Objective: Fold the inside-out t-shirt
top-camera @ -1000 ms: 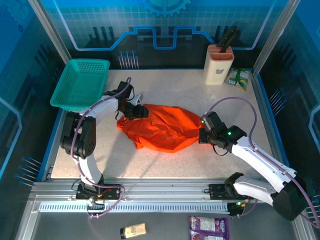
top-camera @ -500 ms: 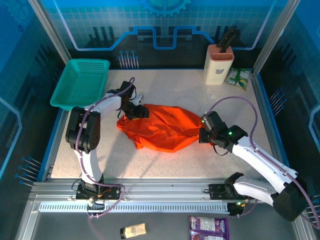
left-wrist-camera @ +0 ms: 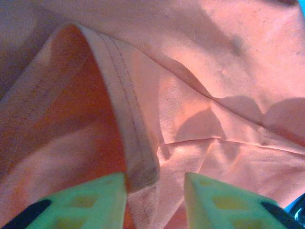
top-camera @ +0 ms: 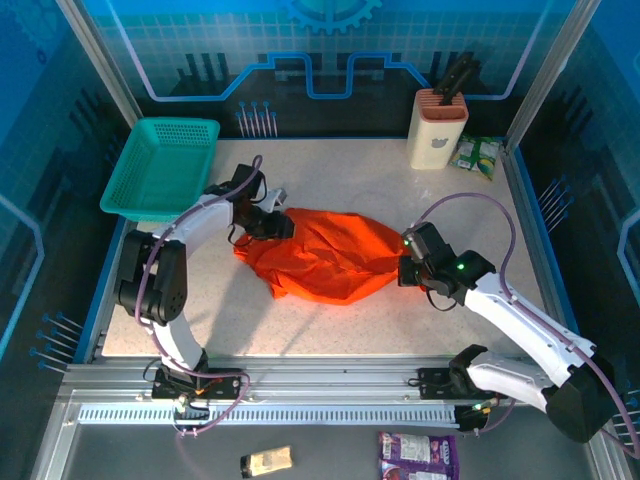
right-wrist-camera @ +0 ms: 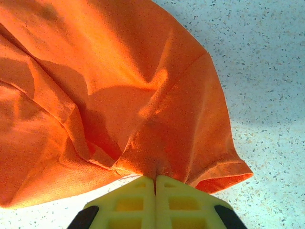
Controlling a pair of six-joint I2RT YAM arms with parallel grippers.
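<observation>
Bright orange t-shirt [top-camera: 325,255], crumpled in a wrinkled heap, spread between both grippers, one bunched end pinched in the right gripper [right-wrist-camera: 155,178], stitched hem [left-wrist-camera: 125,119] lying between the left gripper's [left-wrist-camera: 155,183] parted fingers [left-wrist-camera: 102,198].

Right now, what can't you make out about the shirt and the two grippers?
- Top external: the t-shirt lies bunched, and its own folds hide the collar and outline.
- Top external: the left gripper has its fingertips hidden by its wrist and the cloth.
- Left wrist: open fingers straddle a stitched hem; the frame edges cut off which opening it belongs to.
- Right wrist: the right gripper is shut on cloth, and the fingers hide how many layers are pinched.
</observation>
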